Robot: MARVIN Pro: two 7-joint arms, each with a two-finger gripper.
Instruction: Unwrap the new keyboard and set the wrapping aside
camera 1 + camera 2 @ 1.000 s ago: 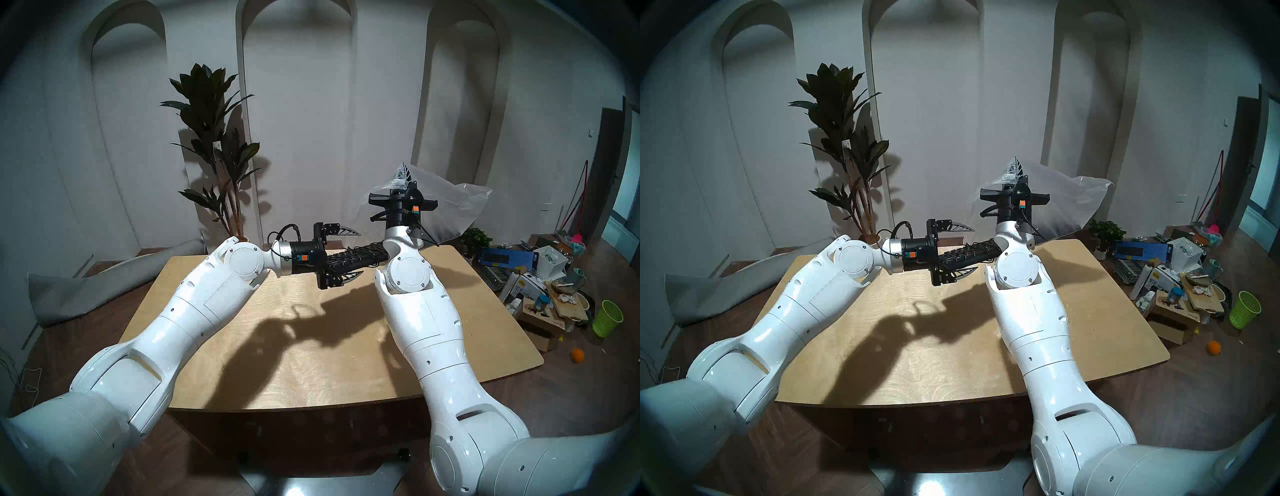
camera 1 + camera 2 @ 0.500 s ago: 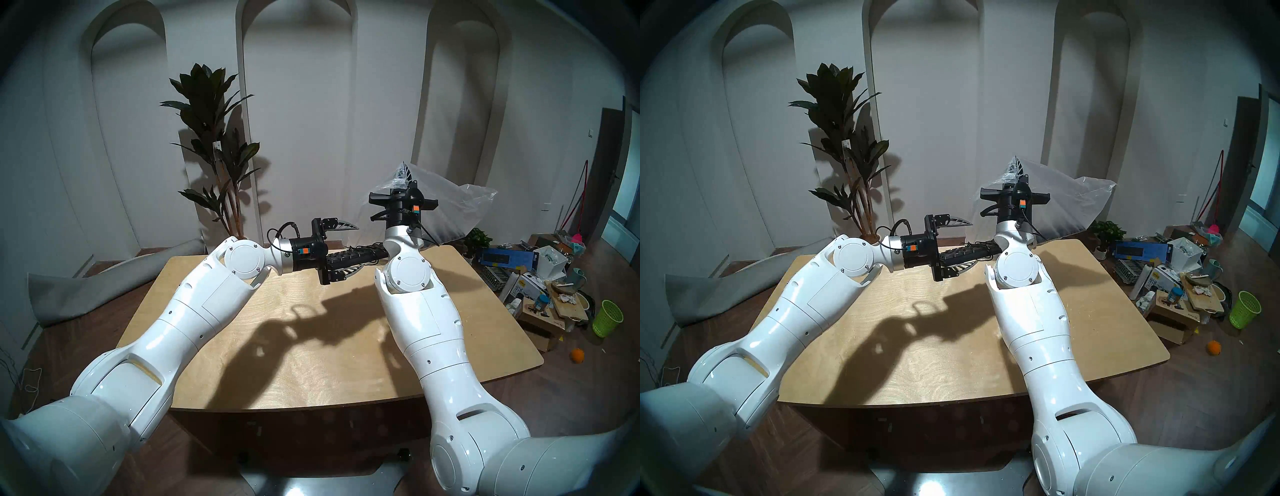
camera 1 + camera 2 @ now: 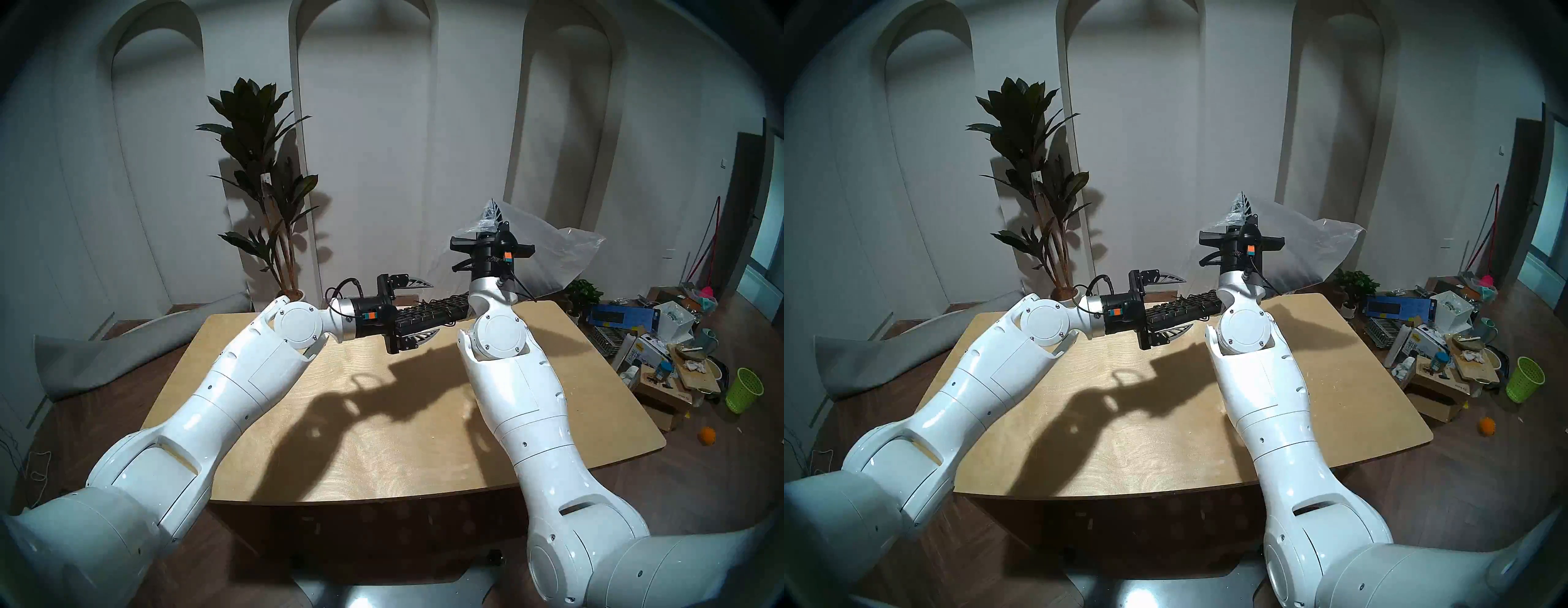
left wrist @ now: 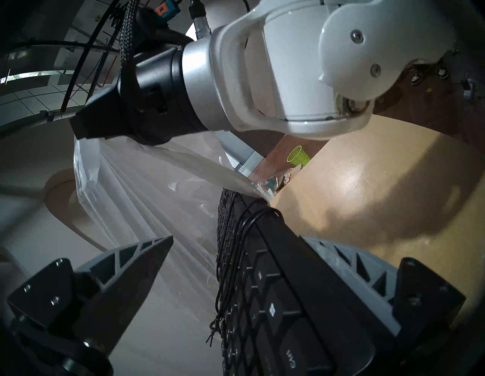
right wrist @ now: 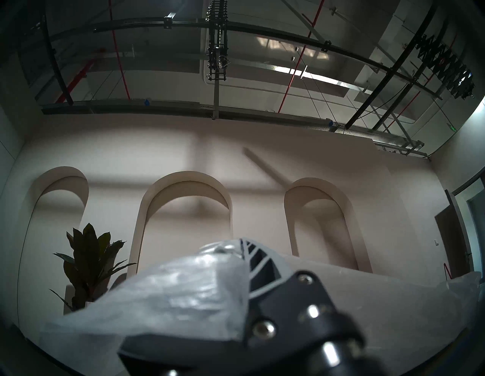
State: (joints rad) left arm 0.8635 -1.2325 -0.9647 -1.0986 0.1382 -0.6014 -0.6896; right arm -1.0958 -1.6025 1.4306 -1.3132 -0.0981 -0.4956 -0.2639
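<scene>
The left gripper is nearest, its fingers spread wide either side of the keyboard, whose long axis runs straight away from them, well above the table. One finger lies under it; contact is unclear. Beyond, the right gripper pinches the wrapping aloft, the keyboard's far end apparently inside it.
</scene>
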